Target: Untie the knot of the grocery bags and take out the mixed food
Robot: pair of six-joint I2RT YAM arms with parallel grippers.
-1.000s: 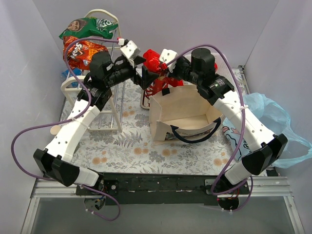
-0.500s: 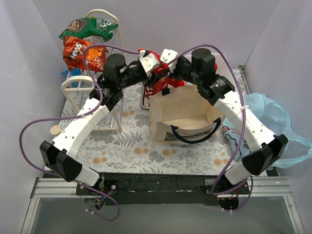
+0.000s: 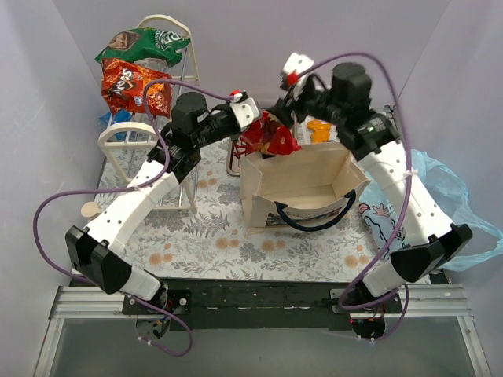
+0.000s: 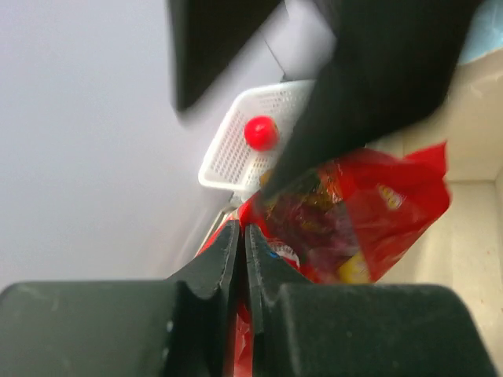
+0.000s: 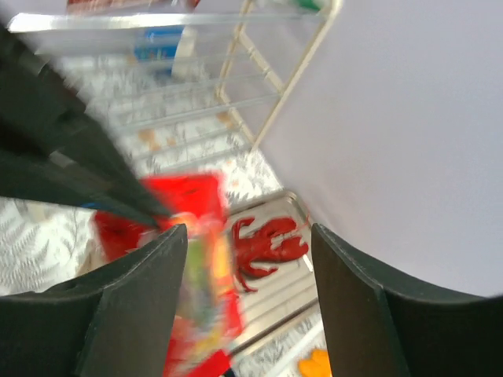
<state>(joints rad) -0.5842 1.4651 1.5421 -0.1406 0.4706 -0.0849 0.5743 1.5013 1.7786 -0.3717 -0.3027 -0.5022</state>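
A red snack bag (image 3: pixel 273 139) hangs over the far rim of the open beige tote (image 3: pixel 302 187). My left gripper (image 3: pixel 249 116) is shut on its edge. In the left wrist view the jaws (image 4: pixel 242 229) are pressed together on red film, and the rest of the bag (image 4: pixel 357 216) spreads to the right. My right gripper (image 3: pixel 295 72) is raised behind the tote, open and empty (image 5: pixel 247 232). Below it a red lobster (image 5: pixel 269 242) lies on a metal tray. The Doritos bag (image 3: pixel 132 85) and green snack bag (image 3: pixel 143 43) sit on the white rack. The light-blue bag (image 3: pixel 449 188) lies far right.
The white wire rack (image 3: pixel 149 153) stands at the left, close to my left arm. A white slotted basket (image 4: pixel 236 153) holds a small red ball (image 4: pixel 260 132). An orange item (image 3: pixel 318 128) lies behind the tote. Walls close in on three sides.
My left gripper swung right and shut on the red snack bag. My right gripper opened, let it go and rose back to the right.
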